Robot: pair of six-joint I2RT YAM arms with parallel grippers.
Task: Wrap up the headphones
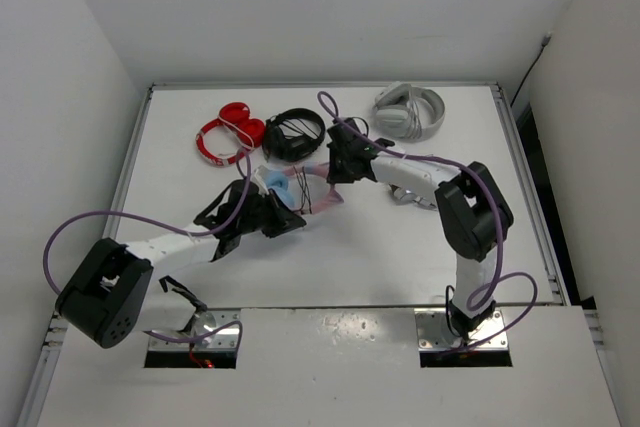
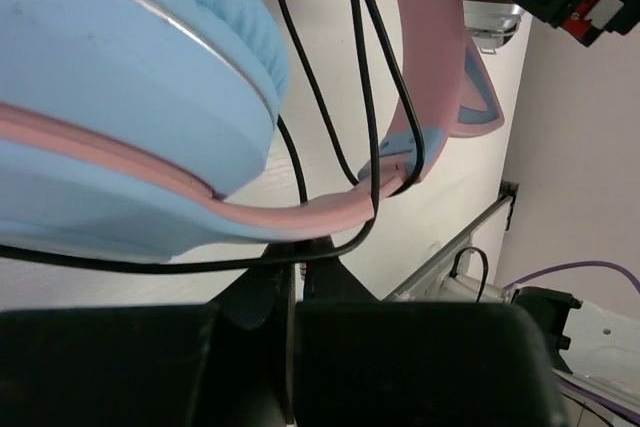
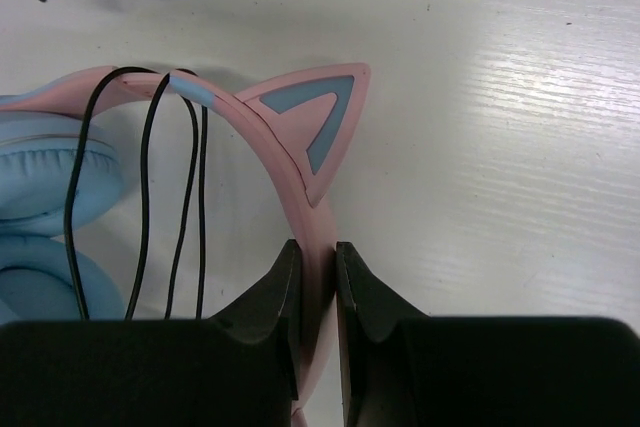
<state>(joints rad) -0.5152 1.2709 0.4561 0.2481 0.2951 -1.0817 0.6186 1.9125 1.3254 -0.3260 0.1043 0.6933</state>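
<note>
state: right end effector (image 3: 317, 247) clamped on pink headband (image 3: 300, 162) of light-blue-cup cat-ear headphones (image 1: 277, 185), mid white surface (image 1: 400, 257) | left end effector (image 2: 295, 282) clenched beside thin black cable (image 2: 366, 97), pinch unclear | risk: we see slack loops; low tension could let them slip off the band

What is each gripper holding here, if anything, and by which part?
Right gripper clamps the headphones by the pink headband, next to a cat ear. Left gripper looks shut on the black cable beside the blue ear cup.
</note>
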